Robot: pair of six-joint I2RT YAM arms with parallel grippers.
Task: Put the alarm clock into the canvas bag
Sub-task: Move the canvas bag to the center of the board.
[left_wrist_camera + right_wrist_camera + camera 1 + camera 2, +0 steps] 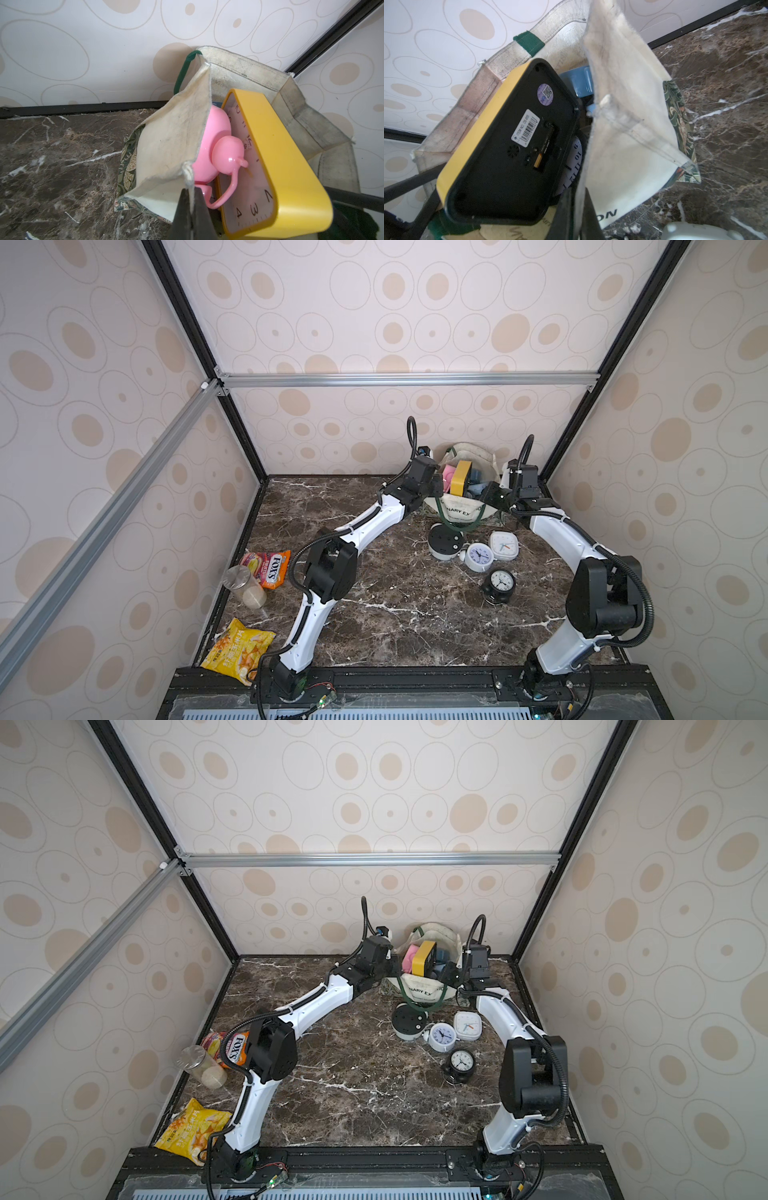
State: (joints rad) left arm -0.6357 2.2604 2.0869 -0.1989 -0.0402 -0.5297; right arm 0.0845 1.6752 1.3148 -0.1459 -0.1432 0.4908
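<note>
Now left jaws, right jaws clamp opposite canvas bag [172, 133] edges; yellow clock [286, 158] juts from crowded mouth

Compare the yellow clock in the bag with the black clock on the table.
Shape: the yellow clock is a rounded rectangle; the black clock is round. Place: the yellow clock sits inside the canvas bag, poking above its front rim; the black clock sits outside on the table, in front of the bag. Colour: yellow clock's case yellow, black clock's black. Both have analogue dials.
</note>
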